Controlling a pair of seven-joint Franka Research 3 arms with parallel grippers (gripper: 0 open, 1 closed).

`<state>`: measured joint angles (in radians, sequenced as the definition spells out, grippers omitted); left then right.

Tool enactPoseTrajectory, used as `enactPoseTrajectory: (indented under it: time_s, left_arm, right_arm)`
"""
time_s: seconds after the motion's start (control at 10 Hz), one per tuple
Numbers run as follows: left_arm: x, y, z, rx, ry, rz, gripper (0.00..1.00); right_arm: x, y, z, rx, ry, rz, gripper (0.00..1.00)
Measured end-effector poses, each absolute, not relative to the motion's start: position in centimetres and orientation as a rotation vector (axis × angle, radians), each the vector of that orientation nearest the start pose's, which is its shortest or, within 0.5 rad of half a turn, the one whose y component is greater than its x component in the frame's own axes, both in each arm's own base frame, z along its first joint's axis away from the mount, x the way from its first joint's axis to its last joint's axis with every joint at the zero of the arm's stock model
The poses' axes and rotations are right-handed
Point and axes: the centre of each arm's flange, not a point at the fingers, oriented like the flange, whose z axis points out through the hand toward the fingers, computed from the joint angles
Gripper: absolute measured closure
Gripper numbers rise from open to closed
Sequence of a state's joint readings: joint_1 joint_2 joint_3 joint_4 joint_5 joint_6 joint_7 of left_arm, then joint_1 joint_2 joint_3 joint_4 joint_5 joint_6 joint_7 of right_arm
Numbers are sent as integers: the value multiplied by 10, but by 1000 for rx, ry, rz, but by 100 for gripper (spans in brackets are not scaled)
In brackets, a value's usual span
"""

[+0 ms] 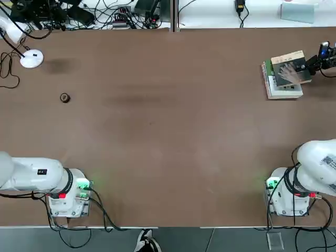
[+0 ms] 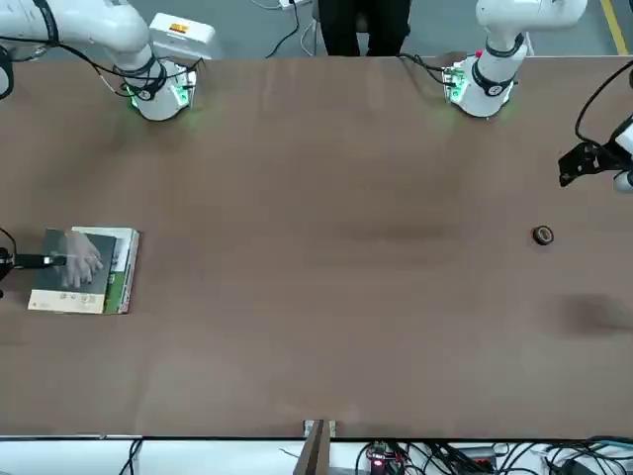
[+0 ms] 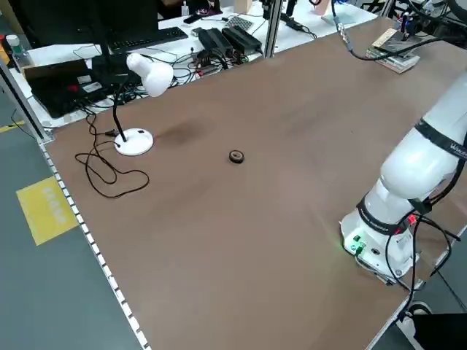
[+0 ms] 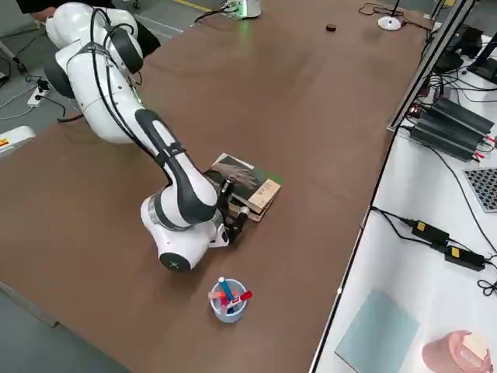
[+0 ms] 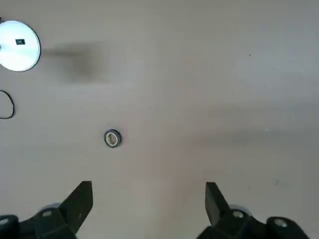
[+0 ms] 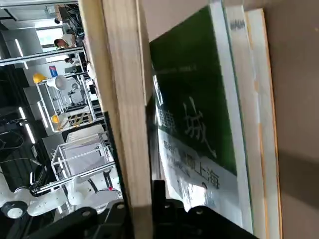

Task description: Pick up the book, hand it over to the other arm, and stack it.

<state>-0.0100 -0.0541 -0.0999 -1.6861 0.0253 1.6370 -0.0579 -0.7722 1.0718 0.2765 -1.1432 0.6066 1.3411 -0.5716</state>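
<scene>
The book, a thin dark paperback with a pale hand picture and a tan band, lies askew on top of a thicker green-and-white book at the table's far right. My right gripper reaches in from the right edge and is shut on the book's outer edge. In the right wrist view the book's pale page edges run between the fingers, over the green cover. The front view shows the book under the thin black fingers. My left gripper hangs open over bare table at the left, holding nothing.
A small dark ring lies on the table at the left. A white desk lamp stands at the far left corner. A cup of pens sits beside the right arm's wrist. Cables crowd the bench behind the table's far edge.
</scene>
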Motion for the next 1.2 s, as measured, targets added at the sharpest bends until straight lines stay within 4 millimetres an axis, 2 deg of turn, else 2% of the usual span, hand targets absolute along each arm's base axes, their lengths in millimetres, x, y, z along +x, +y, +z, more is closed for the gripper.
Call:
enactPoseTrajectory:
  time_s: [0.4, 1.2]
  left_arm:
    - [538, -70, 605, -3108, 116, -10, 0]
    - [538, -70, 606, -3109, 116, -16, 0]
  right_arm:
    - [610, -294, 161, -1971, 80, 246, 84]
    - [609, -294, 159, -1990, 71, 257, 84]
